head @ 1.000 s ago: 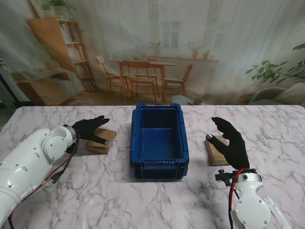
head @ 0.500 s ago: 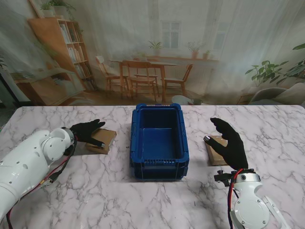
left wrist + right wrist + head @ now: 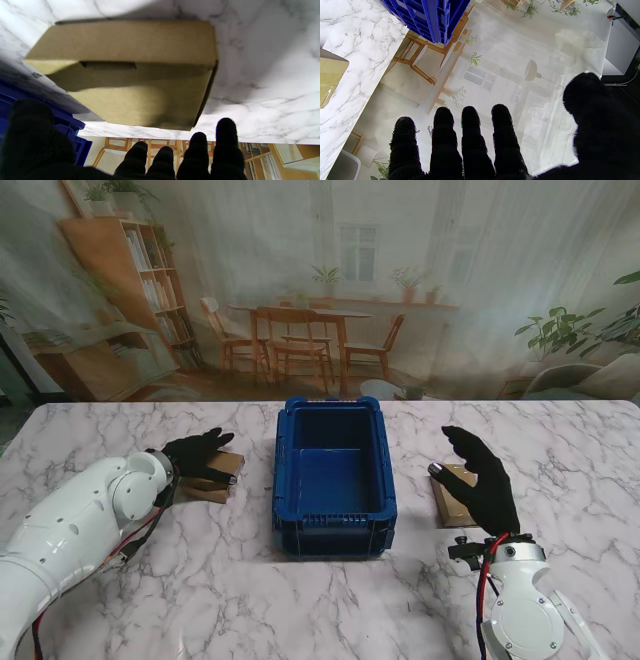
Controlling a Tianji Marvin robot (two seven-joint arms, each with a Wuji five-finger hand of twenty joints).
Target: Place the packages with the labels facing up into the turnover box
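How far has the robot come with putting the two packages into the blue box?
Nothing looks done: the blue turnover box holds no package. In hand: the left robot hand reaches over the left cardboard package, fingers apart, not gripping. The right robot hand hovers open above the right cardboard package. Left: grasping both, checking labels (none visible), and placing them.

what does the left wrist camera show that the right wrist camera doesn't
Only the left wrist view shows the left hand, fingers apart, reaching over the left carton, whose plain brown faces fill the picture; no label shows there.

Only the right wrist view shows the right hand, open and holding nothing, a corner of the right carton at the picture's edge, and much of the printed backdrop.

Both show the blue box, the marble table and some backdrop.
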